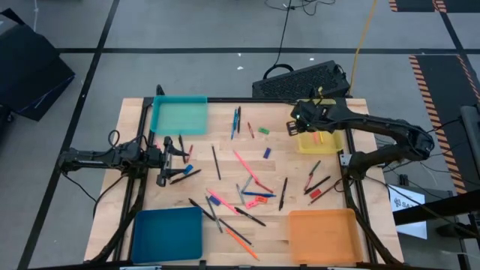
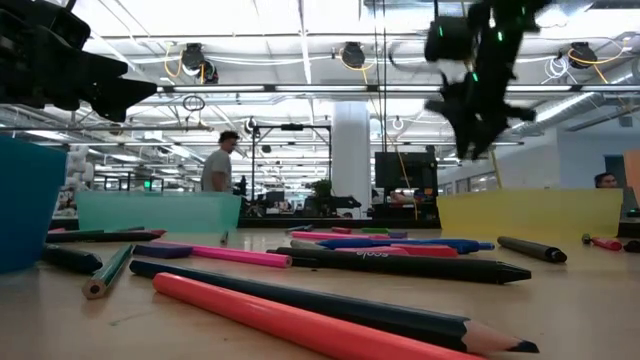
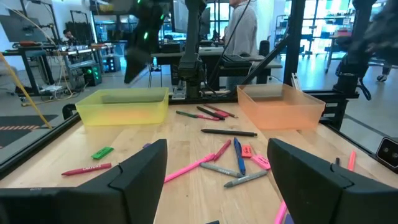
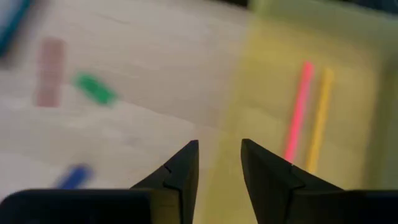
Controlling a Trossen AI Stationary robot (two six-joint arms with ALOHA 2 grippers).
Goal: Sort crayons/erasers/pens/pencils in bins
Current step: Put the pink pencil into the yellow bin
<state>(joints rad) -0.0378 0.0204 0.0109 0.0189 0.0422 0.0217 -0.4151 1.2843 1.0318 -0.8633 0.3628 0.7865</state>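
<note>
Two pencils (image 4: pixel 309 112) (one pink, one yellow) are lying in the yellow bin (image 1: pixel 321 141), over whose edge the right hand (image 1: pixel 298 118) is being held with its fingers slightly parted and nothing between them. Pens (image 1: pixel 215 162), crayons and erasers (image 1: pixel 264 130) are lying scattered on the desk (image 1: pixel 225 187). The left hand (image 1: pixel 184 154) is being held spread wide and empty beside the teal bin (image 1: pixel 179 117).

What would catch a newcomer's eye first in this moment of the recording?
The scatter of pens, pencils and crayons across the middle of the wooden table, ringed by four bright bins at its corners. Next, the right gripper hovering empty at the yellow bin, where a pink stick and a yellow stick lie side by side.
</note>
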